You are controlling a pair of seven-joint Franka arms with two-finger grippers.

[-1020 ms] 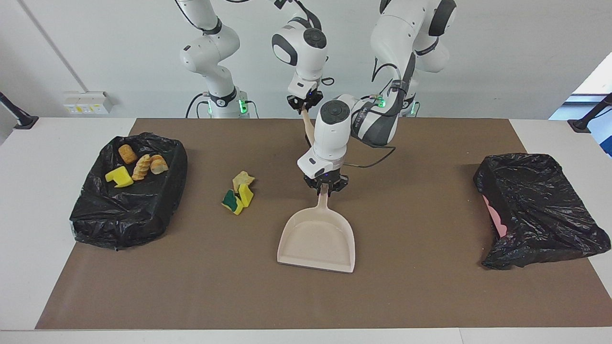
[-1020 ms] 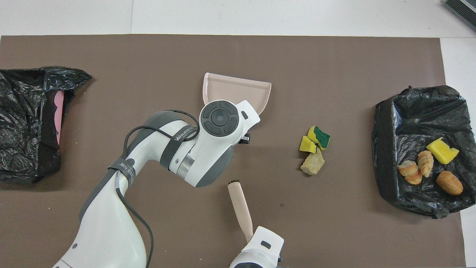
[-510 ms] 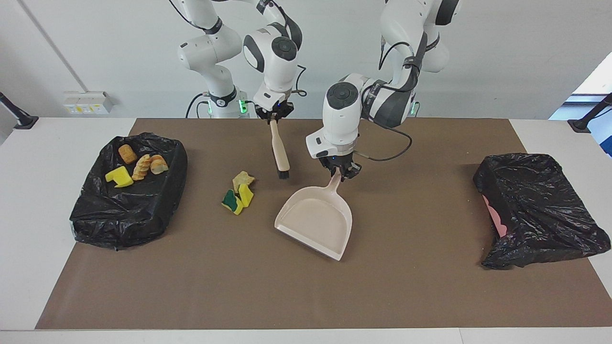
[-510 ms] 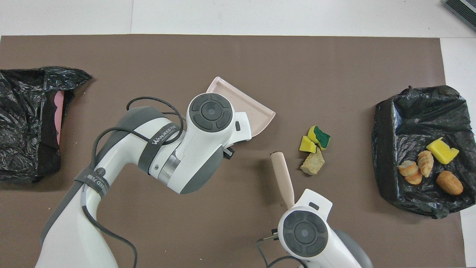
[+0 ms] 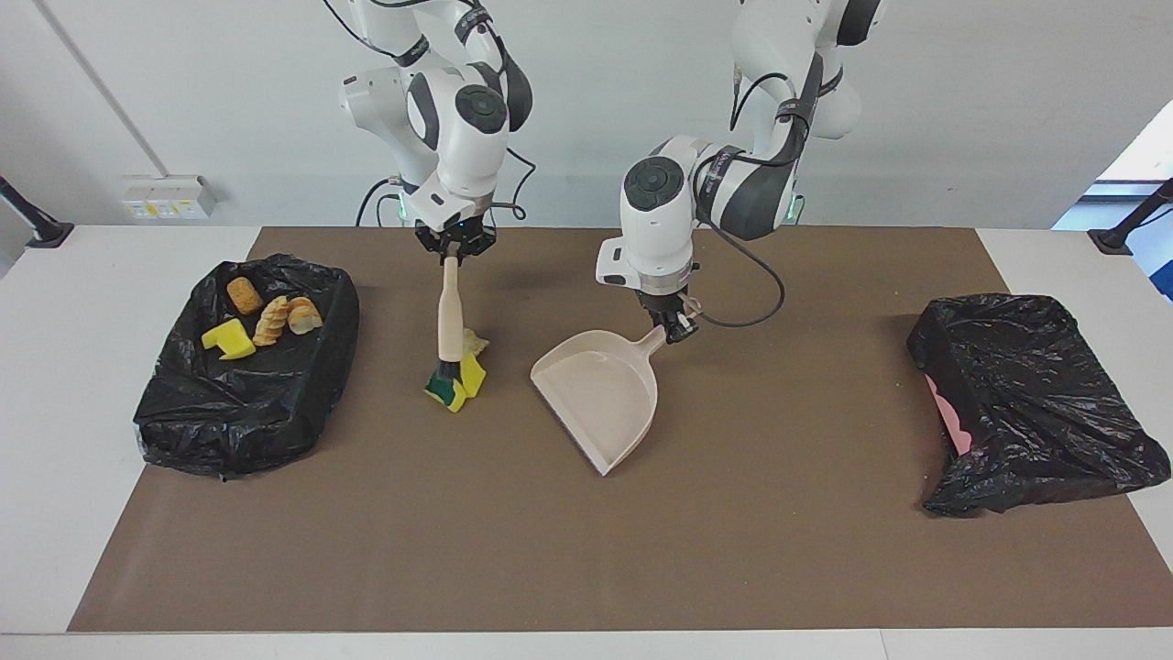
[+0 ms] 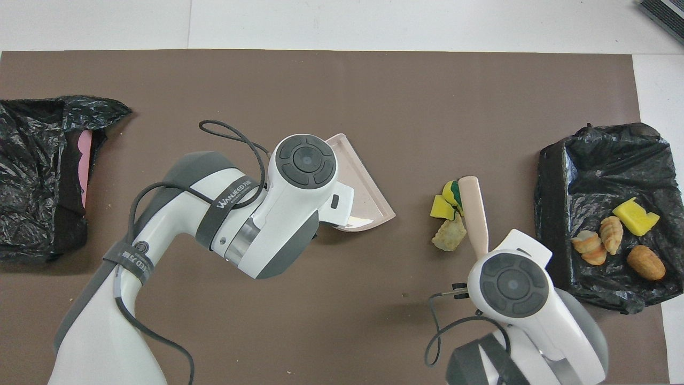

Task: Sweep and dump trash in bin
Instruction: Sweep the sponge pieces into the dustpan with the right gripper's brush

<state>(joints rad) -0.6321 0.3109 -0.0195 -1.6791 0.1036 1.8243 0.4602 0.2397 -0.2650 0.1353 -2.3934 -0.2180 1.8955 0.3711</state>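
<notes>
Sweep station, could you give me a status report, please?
Right gripper shut on brush, bristles at trash. Left gripper shut on dustpan, beside the pile. Nothing between.

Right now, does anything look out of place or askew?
Yes: the bin at the left arm's end looks slumped, its black bag pulled aside so pink shows. Three scraps lie loose on the mat.

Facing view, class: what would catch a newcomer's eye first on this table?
Mid-table, the right claw holds a beige hand brush upright, bristles down at a small heap of yellow and green sponge scraps. Beside it, the left claw grips the handle of a tilted beige plastic dustpan, its open mouth turned toward the heap. At the right arm's end sits a black bag-lined bin already holding sponge and bread-like pieces.
</notes>
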